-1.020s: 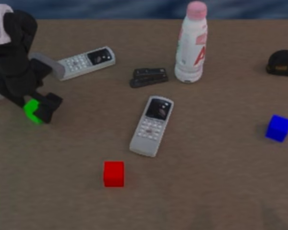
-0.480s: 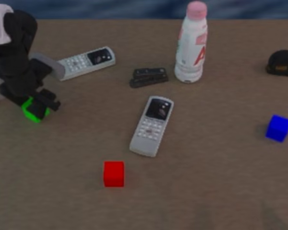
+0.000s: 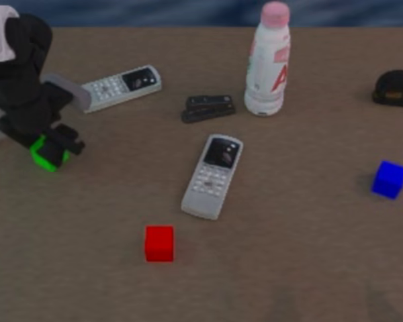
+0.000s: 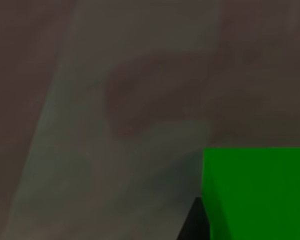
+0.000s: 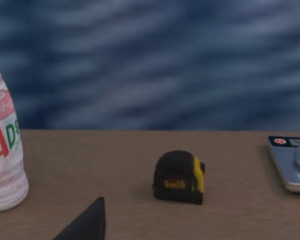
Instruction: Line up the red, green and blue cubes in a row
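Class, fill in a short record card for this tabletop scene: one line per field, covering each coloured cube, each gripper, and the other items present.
green cube: far left, between the left gripper's fingers
left gripper: shut on the green cube
red cube: front centre, free
blue cube: far right, free
right gripper: not seen from above
clutter: two grey remotes, white bottle, tape measure, small black item
row: not formed yet

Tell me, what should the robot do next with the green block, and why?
Probably lift it a little. The left gripper looks closed around the green cube at the table's left edge, far from the red cube and the blue cube, so it must come up before it can travel toward the row.
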Tool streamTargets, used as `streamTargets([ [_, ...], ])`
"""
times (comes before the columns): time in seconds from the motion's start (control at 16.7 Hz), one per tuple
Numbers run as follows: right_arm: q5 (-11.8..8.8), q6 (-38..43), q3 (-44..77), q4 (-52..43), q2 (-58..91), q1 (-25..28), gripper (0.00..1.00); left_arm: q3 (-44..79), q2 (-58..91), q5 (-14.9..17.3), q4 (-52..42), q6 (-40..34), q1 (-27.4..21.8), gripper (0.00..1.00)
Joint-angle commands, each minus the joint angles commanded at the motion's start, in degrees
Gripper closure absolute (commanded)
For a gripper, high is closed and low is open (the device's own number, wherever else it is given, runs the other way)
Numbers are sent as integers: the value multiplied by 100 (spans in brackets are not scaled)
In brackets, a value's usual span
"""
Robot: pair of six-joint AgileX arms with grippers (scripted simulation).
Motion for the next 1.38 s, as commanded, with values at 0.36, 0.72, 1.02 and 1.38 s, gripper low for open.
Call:
streamTargets([
  [0.36, 0, 0, 0, 0, 0, 0, 0, 703, -304, 3, -1063, -10, 85, 100],
  [0.72, 0, 0, 0, 0, 0, 0, 0, 891, -412, -7, -1322, -7, 77, 100],
  [1.02, 0, 0, 0, 0, 0, 0, 0, 945, -434, -12, -1330, -636, -352, 100],
  [1.38, 0, 0, 0, 0, 0, 0, 0, 870, -428, -6, -1496, -3331, -1824, 100],
])
